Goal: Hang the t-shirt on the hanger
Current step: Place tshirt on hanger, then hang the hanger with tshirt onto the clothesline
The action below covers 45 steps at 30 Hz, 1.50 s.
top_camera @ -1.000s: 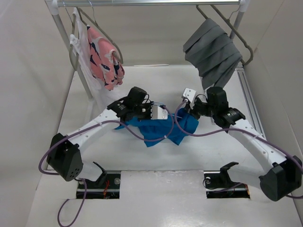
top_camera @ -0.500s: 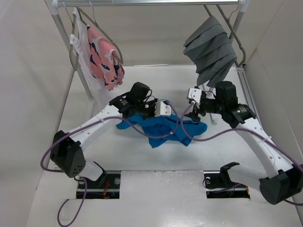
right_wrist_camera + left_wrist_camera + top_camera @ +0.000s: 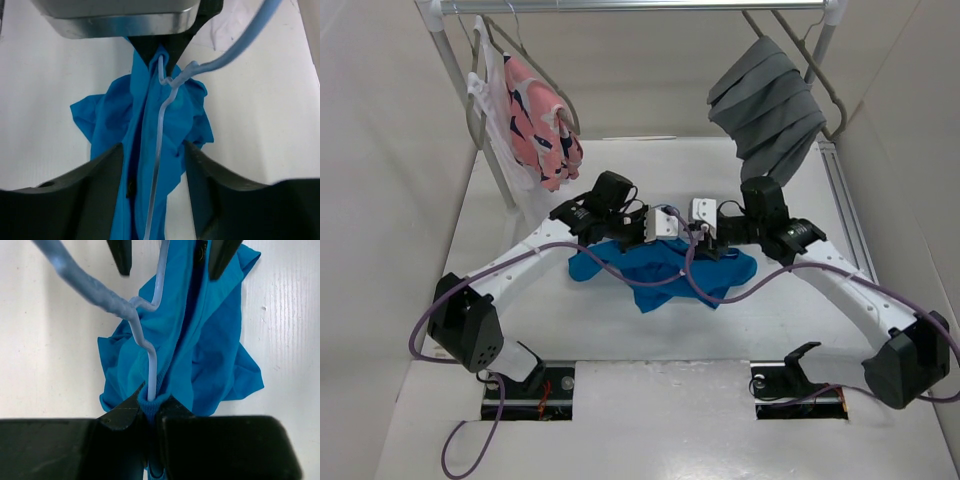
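Note:
The bright blue t-shirt [image 3: 660,268] hangs bunched between both grippers just over the table. My left gripper [image 3: 152,399] is shut on the shirt's collar [image 3: 200,350] together with the thin light-blue wire hanger [image 3: 151,370]. The hanger's twisted neck and hook [image 3: 75,275] rise away from the jaws. In the top view the left gripper [image 3: 665,224] faces my right gripper [image 3: 703,218]. My right gripper [image 3: 152,150] is open, with a finger on either side of the shirt [image 3: 135,125] and the hanger wire [image 3: 159,145], not touching them.
A clothes rail [image 3: 640,6] spans the back. A pink patterned garment [image 3: 542,130] hangs at its left by the rack post [image 3: 470,110], and a grey folded cloth [image 3: 770,105] hangs at its right. A metal track [image 3: 845,210] runs along the table's right side.
My right gripper has moved left and closer to the left gripper, its open fingers now around the shirt. The left gripper lifted the shirt slightly and then held still.

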Tool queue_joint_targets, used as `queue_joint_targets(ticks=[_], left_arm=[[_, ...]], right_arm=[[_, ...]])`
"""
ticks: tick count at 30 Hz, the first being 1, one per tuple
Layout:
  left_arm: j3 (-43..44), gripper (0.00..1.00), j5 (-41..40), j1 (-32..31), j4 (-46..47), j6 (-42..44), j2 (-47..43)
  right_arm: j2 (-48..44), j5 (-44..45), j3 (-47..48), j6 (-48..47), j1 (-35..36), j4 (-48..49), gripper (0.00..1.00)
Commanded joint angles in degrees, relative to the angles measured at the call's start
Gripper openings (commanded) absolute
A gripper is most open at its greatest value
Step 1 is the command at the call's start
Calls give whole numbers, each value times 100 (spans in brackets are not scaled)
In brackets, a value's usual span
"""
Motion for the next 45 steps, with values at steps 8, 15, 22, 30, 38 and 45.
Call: queue_joint_targets(ticks=[8,15,22,30,38,45], left_arm=[[212,0,727,196,33,-242,-111],[404,3,660,1075,-416,-67,-49],[475,8,368,1259,-48,-294,83],[1326,80,772,1409,435,-1039,250],[1925,100,605,1409,498,-1719,303],[1373,100,605,1304,111,-1412,-136]], right_arm=[[278,178,-130,630,36,930,0],[-820,976,2,235,-912,-739,0],[-1093,1618,967,-161,-1212,-2347,0],[-656,1944,2774,154,-1143,-3148,0],[1065,2998,6524,331,-1089,-4211,0],[2334,3474,8842,734,-1089,-4118,0]])
